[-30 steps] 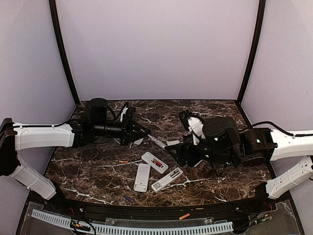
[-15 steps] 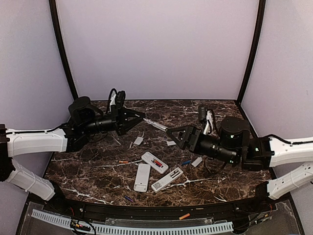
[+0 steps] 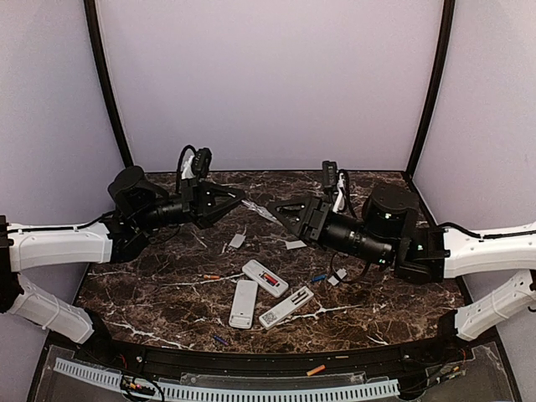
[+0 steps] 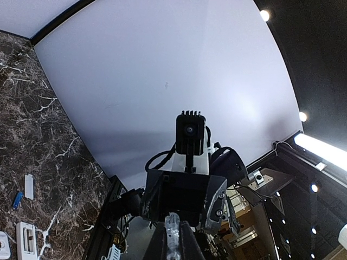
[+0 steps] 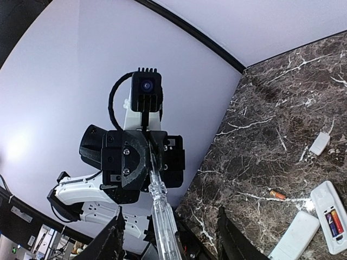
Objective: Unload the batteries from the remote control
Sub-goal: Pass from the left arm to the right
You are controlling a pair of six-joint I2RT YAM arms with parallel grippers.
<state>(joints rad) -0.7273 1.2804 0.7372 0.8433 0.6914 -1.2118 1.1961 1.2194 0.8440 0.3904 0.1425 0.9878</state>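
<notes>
We list three remotes (image 3: 266, 278), three covers (image 3: 237, 241) and four loose batteries (image 3: 211, 276); the left gripper (image 4: 172, 238) clamps a clear tool (image 5: 160, 195), with the right gripper (image 5: 169, 235) spread wide around it.

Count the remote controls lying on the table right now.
3, grouped centrally: the far remote, bay open with cells inside; the left remote, plain white side up; the right remote, lying at a slant. Another may be hidden, though none shows.
</notes>
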